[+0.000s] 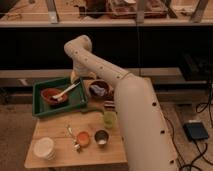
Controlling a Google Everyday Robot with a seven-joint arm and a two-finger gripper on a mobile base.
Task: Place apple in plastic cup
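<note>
The gripper point(75, 76) hangs by the back edge, its grip unreadable. The apple point(82, 138) lies frontward, the cup point(109, 119) just to its right.

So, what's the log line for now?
apple on table by metal cup | plastic cup upright | gripper near tray, away from apple

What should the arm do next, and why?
Probably bring the gripper toward the apple: the gripper sits at the far edge of the green tray, while the apple lies untouched on the table beside the metal cup, not yet in the plastic cup.
</note>
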